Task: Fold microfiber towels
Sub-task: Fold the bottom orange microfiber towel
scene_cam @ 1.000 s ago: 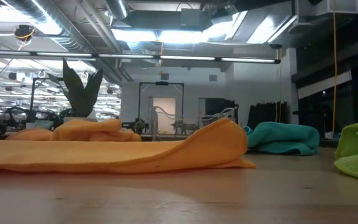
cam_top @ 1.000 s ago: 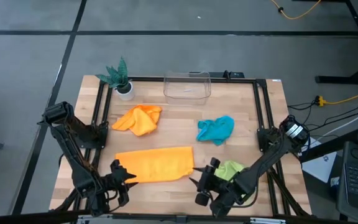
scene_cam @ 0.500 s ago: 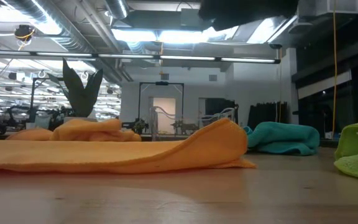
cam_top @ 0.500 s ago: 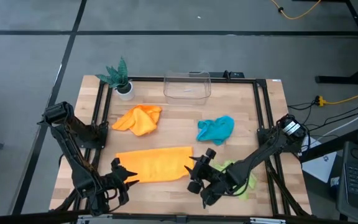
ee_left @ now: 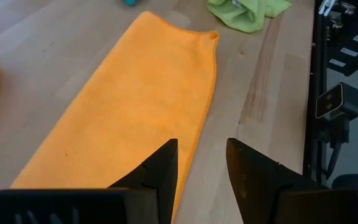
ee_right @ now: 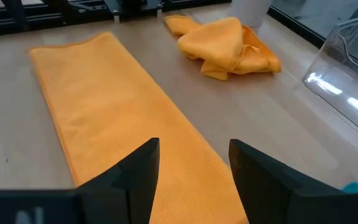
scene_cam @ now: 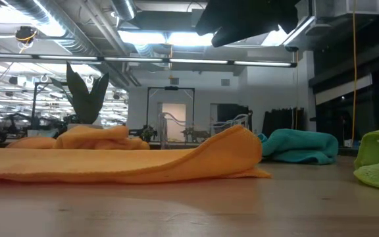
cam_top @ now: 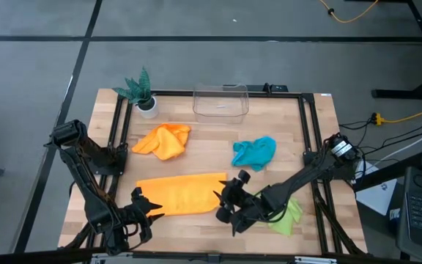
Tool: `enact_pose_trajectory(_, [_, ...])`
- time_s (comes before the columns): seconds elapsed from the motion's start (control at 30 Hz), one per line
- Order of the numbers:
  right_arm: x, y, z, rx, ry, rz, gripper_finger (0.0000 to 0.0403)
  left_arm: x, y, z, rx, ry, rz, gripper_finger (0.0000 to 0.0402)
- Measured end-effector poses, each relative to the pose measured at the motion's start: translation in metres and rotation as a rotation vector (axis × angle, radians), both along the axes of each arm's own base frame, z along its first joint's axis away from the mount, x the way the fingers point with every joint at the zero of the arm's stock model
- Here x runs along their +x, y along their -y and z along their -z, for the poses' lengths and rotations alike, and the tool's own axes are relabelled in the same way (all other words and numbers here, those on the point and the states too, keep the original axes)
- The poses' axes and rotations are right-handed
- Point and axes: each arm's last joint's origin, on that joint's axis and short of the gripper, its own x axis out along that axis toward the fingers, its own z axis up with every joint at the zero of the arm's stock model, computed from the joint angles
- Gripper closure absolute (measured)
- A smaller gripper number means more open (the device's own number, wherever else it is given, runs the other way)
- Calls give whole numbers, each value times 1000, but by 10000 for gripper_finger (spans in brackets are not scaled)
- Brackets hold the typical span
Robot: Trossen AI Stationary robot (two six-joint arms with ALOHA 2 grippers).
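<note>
Towel laid long, two corners to pinch

Left gripper (cam_top: 146,206), jaws parted and empty, waits at the flattened orange towel's (cam_top: 183,193) left end near the desk's (cam_top: 211,126) front edge. Right gripper (cam_top: 226,204), also parted and empty, hovers over its right end. Soft, light and limp, the cloth looks best taken by its corners.

Four small microfiber towels on the wooden table. Flat orange towel (cam_top: 183,193) spread as a long rectangle near the front edge, with one end slightly raised; second orange towel (cam_top: 164,141) crumpled behind it. Teal-blue towel (cam_top: 254,152) bunched near the middle-right, lime green towel (cam_top: 287,215) crumpled at front right.
</note>
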Motion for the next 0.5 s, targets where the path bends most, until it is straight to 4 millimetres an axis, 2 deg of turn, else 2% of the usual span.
enact_pose_trajectory(0.23, [0, 0, 0, -4, -2, -2, 207, 0, 0, 0, 0, 0, 0, 273])
enact_pose_trajectory(0.4, [0, -1, 1, -43, -58, -74, 207, -1, 1, 1, -12, -41, 19, 273])
enact_pose_trajectory(0.5, [1, -1, 0, -37, -56, -87, 207, 0, 0, 1, 38, -58, 59, 273])
